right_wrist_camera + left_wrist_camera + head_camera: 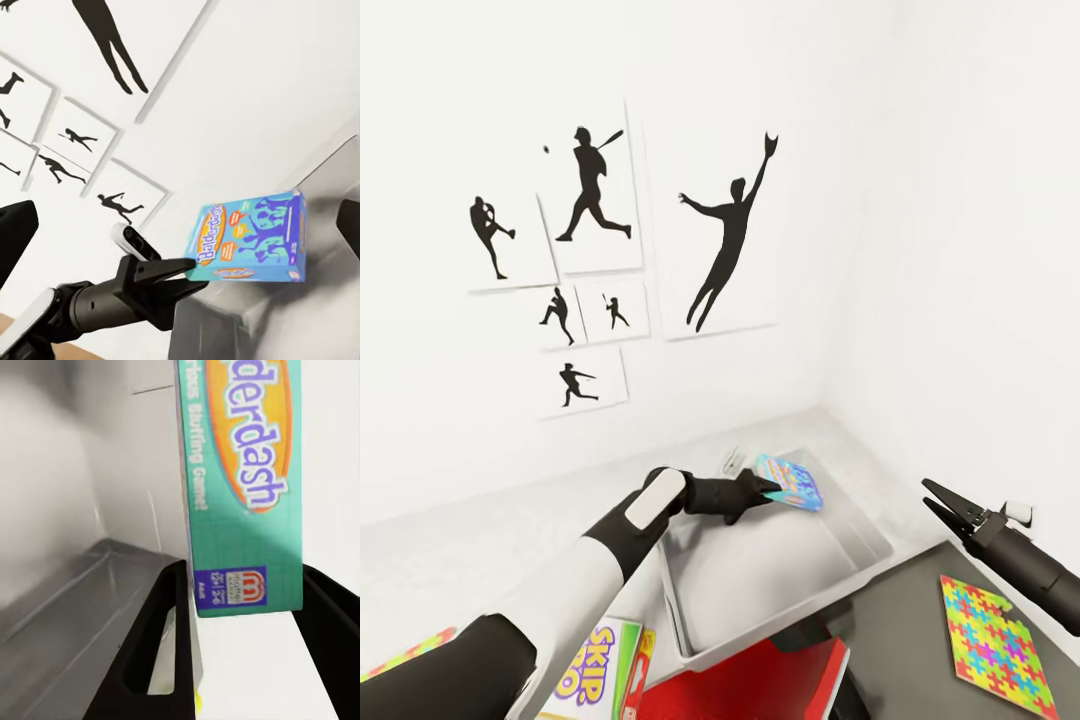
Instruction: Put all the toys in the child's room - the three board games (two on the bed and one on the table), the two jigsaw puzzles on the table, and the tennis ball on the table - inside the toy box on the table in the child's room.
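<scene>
**Blue game box held over the toy box, not yet let go**

The small blue-green printed board game box [790, 482] is pinched by one edge between the two black fingers [161, 652] of the left gripper [768, 489], so that most of the box juts out past the fingertips. It is held this way, it is judged, so that it can be carried clear of the flared wall and dropped flat inside. The box is seen above the far part of the shallow light grey rectangular toy box [860, 560], apart from its floor (the right wrist view shows it in the air with the tray's grey wall behind). A release is therefore judged to be the step in hand.

Behind the fingers, the black left wrist is stretched forward and slightly rightward over the tray's near-left rim, and the white-and-black forearm rises from the lower left of the head view.

The right gripper [943, 503] is held idle out to the right of the tray, beyond its rim, its slim black fingers parted in a narrow V and gripping nothing.

On the pale grey table top [480, 560], the long Skip-Bo box in yellow, green and red [605, 672] lies just beside the tray's near-left corner. One bright multicoloured jigsaw puzzle square [995, 645] rests on a dark grey surface [900, 620] to the right, and the edge of another bright-patterned piece [405, 653], likely the second puzzle, shows at the far left.
</scene>
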Motion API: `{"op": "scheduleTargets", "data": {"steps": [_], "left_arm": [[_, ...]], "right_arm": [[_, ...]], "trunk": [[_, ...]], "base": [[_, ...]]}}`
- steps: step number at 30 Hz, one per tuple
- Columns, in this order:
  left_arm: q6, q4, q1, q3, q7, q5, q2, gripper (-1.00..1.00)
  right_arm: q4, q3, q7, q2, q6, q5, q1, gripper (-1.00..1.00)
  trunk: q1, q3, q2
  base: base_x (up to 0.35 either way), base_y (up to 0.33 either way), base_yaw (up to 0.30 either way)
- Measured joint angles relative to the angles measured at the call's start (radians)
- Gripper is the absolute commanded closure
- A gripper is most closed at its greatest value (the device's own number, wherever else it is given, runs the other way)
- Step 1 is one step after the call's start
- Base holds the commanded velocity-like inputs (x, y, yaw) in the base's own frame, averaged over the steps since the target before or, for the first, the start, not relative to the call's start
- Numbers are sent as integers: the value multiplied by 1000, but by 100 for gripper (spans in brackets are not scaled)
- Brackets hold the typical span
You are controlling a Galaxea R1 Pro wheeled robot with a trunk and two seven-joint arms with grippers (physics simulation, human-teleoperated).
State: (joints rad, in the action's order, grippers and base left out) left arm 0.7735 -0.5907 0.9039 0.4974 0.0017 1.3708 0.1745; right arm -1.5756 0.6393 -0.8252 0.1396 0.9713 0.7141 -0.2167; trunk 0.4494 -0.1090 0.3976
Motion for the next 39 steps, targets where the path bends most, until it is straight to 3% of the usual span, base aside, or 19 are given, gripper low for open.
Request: {"op": "scheduleTargets", "data": {"steps": [15, 21, 29, 35, 39], "left_arm": [[-49, 96, 0, 2, 2, 6, 0, 100], [-27, 93, 0, 7, 3, 7, 0, 100], [-7, 32, 0, 48, -3, 16, 0, 100], [-5, -29, 0, 104, -3, 81, 0, 100], [-11, -81, 0, 170, 2, 155, 0, 100]], "right_arm": [[-1, -4, 0, -1, -1, 0, 0, -100], [-1, -5, 0, -2, -2, 0, 0, -100], [-1, -6, 0, -2, -2, -1, 0, -100], [-1, -5, 0, -2, -2, -1, 0, -100], [-1, -4, 0, -1, -2, -1, 0, -100]], "trunk": [[0, -25, 0], [0, -35, 0], [0, -48, 0], [0, -58, 0], [0, -64, 0]], "base": [[0, 0, 0], [0, 0, 0], [0, 0, 0], [0, 0, 0], [0, 0, 0]]}}
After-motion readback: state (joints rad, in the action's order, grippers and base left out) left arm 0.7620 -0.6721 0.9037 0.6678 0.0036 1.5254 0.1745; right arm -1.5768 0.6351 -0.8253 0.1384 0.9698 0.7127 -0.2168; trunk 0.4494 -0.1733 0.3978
